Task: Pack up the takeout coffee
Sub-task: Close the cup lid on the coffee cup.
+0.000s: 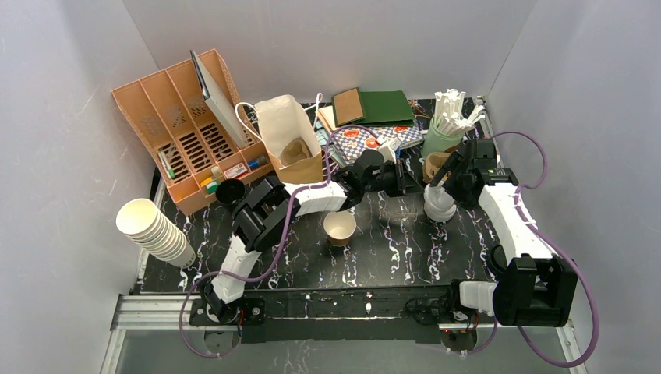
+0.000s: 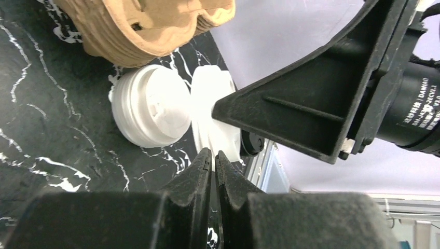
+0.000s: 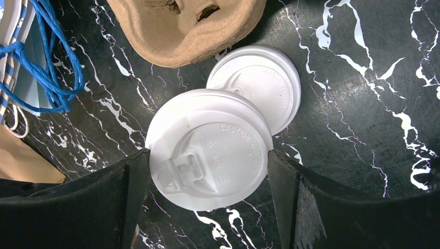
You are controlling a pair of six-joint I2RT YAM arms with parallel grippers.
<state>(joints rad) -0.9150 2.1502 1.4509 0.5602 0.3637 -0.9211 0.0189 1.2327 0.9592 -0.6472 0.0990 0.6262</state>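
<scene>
**Bracketing the top lid**

The top lid [image 3: 210, 150] is held up above a stack of white lids [image 2: 150, 106] on the marble table [image 1: 390, 249], just beside the pulp cup carrier [image 3: 181, 26]. It looks thin, light, slick and springy, likely to buckle if squeezed; opposite rim points are the hold. The fingers of the right gripper [image 3: 208, 155] stand wide apart, one each side of that rim, holding it up. The fingers of the left gripper [image 2: 214, 155] sit together at the edge of a loose lid [image 3: 259, 83]; whether they pinch it is unclear.
</scene>
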